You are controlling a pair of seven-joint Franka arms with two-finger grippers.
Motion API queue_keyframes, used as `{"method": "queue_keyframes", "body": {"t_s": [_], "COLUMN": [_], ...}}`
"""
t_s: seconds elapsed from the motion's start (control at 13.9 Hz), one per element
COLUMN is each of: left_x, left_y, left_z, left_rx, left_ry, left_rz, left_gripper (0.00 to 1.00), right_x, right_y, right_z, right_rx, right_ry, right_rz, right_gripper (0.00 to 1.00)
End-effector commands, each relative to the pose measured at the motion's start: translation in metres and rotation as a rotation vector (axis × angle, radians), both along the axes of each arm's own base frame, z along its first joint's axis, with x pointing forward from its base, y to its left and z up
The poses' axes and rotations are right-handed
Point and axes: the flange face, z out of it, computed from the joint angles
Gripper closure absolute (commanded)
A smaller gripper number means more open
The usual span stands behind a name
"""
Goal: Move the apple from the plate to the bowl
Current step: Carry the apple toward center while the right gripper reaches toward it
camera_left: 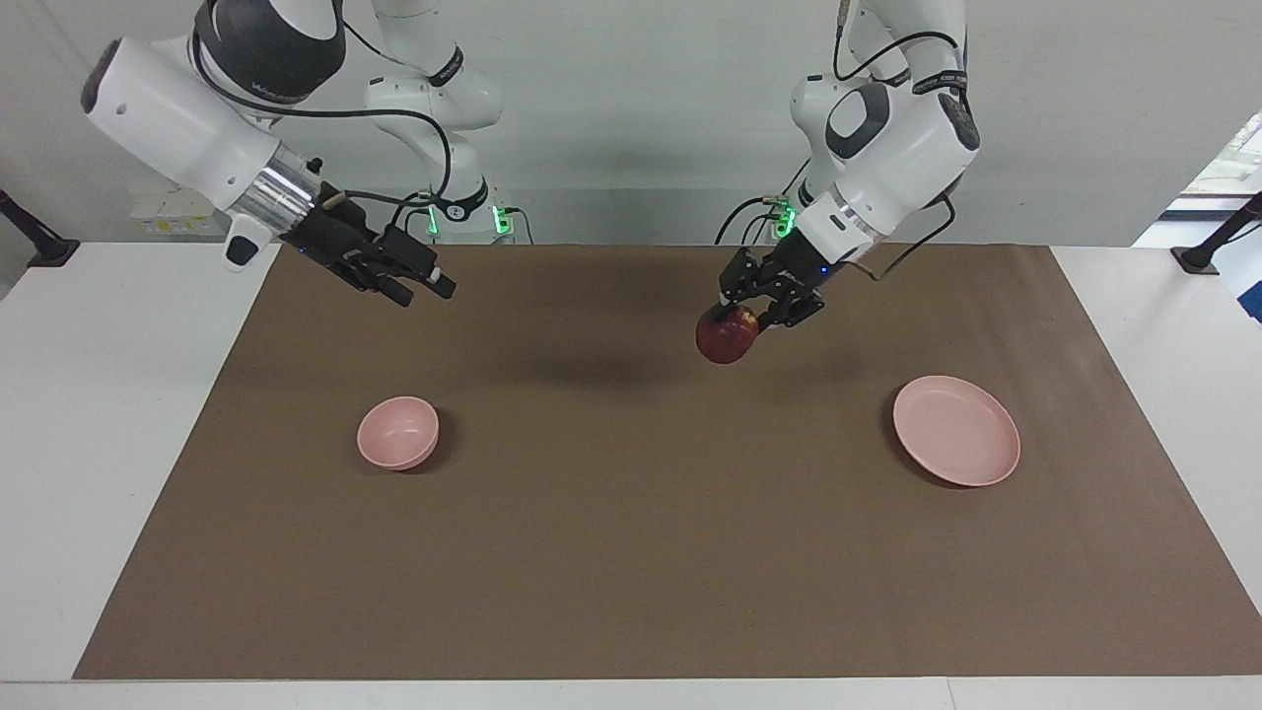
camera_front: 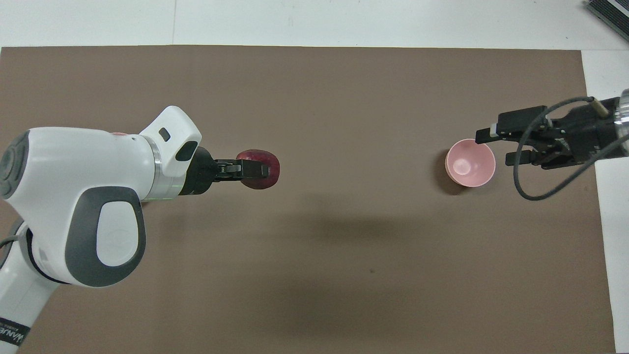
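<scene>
Overhead view: brown mat point(camera_front: 344, 246); left gripper point(camera_front: 255, 170) clenches apple point(camera_front: 271, 172); right gripper point(camera_front: 496, 145) spread.

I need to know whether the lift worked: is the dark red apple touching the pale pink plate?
Apart. The facing view shows the dark red apple held in the left gripper above the brown mat, clear of the pale pink plate.

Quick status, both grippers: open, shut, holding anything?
Left gripper: shut on the apple, up over the brown mat.
Right gripper: open, empty, waiting in the air by the bowl.
</scene>
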Motion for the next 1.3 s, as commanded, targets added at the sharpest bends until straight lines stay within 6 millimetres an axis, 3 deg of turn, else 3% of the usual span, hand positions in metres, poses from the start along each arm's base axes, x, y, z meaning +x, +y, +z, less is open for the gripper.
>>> {"method": "queue_keyframes", "body": {"t_s": [0.0,0.29,0.58,0.79,0.94,1.23], "left_x": [-0.007,-0.018,-0.027,-0.033,-0.036,-0.041], "left_y": [-0.014,-0.034,-0.049,-0.057,-0.060,-0.068], "left_z": [0.010,0.011,0.014,0.015,0.016,0.017], "left_rx": [-0.025,-0.027,-0.029,-0.029,-0.030,-0.031], "left_ry": [-0.004,0.007,0.012,0.017,0.017,0.020], "left_rz": [0.016,-0.003,-0.014,-0.023,-0.029,-0.029], "left_gripper": [1.00,1.00,1.00,1.00,1.00,1.00], "right_x": [0.002,0.015,0.020,0.018,0.011,-0.012], "right_y": [0.024,0.048,0.060,0.081,0.109,0.140], "right_z": [-0.032,-0.051,-0.059,-0.079,-0.084,-0.091], "right_rx": [0.129,0.321,0.434,0.498,0.486,0.473], "right_ry": [0.124,0.272,0.400,0.490,0.531,0.597], "right_rz": [-0.165,-0.398,-0.486,-0.498,-0.475,-0.464], "right_gripper": [0.00,0.00,0.00,0.00,0.00,0.00]}}
